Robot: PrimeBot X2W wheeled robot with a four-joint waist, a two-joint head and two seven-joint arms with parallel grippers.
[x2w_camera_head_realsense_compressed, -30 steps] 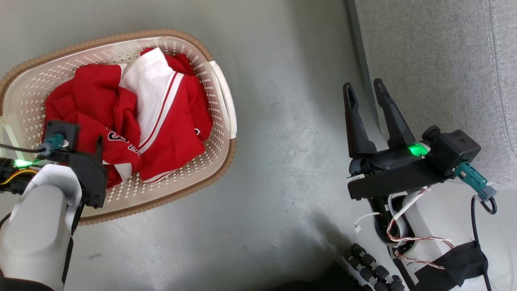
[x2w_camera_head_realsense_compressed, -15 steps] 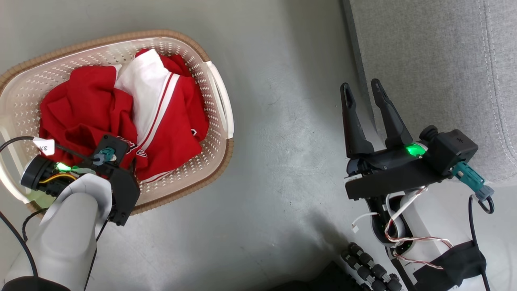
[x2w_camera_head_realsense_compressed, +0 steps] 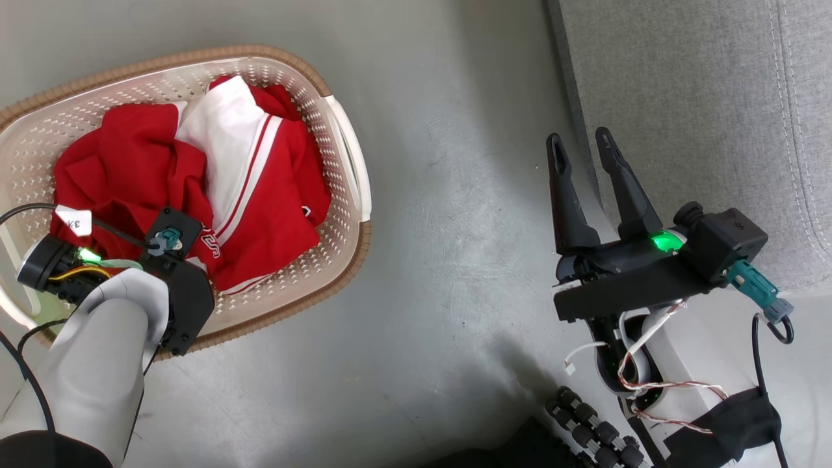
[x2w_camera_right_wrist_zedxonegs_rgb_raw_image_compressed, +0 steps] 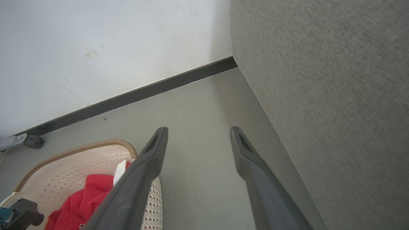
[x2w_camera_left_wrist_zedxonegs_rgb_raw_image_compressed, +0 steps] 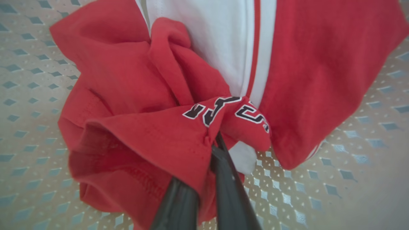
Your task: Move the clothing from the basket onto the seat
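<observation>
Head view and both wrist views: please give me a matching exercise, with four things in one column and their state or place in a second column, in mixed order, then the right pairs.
Column one:
1. left tool
2. right tool
3. basket
4. seat

Column two:
A. light grey fabric with a seam
B. shut on the jersey
C. on the floor, cream-white with a brown rim
D. open, holding nothing

Pairs: 1-B, 2-D, 3-C, 4-A.

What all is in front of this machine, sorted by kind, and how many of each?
Red garments: 2, a lettered red fabric jersey and red shorts with white side panels
Cream perforated plastic basket with brown rim: 1
Light grey upholstered seat: 1
Dark two-fingered grippers: 2, left gripper and right gripper
Total: 6
</observation>
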